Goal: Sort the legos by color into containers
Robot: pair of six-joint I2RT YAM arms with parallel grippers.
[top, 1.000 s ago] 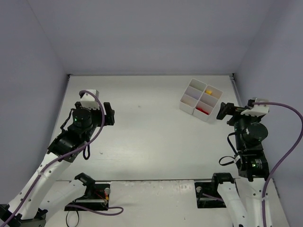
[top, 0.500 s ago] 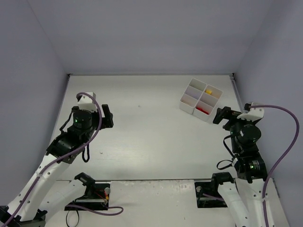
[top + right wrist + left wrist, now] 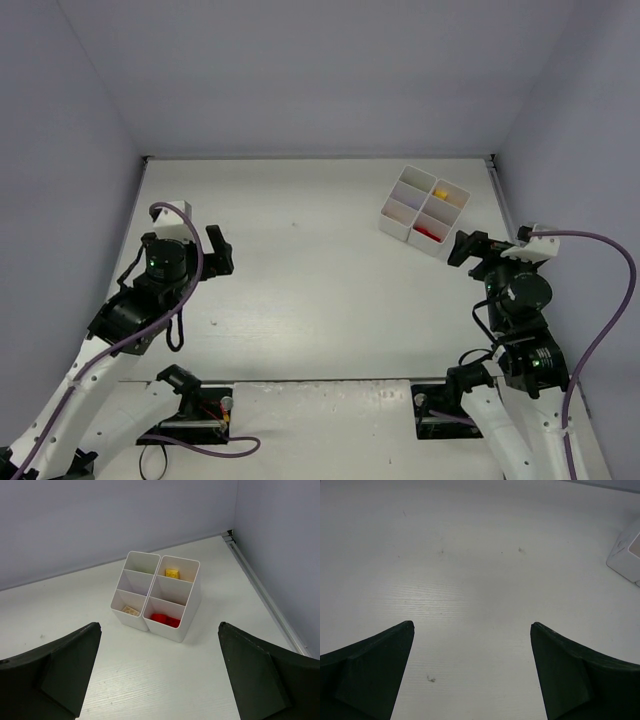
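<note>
Right wrist: red lego (image 3: pixel 165 619), yellow lego (image 3: pixel 172 573) in tray (image 3: pixel 193 609) — left gripper (image 3: pixel 472 625), right gripper (image 3: pixel 159 625) wide, empty.

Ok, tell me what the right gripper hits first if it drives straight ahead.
The right gripper would likely pass over the white tray and first meet the back wall; its height is hard to judge.

White tray (image 3: pixel 396 229) is sitting far-right on the table (image 3: pixel 320 290), holding a yellow brick (image 3: pixel 440 191) and red bricks (image 3: pixel 428 232) (other cells unclear). Right gripper (image 3: pixel 460 248) is hovering near it, left gripper (image 3: pixel 221 251) well apart.
</note>
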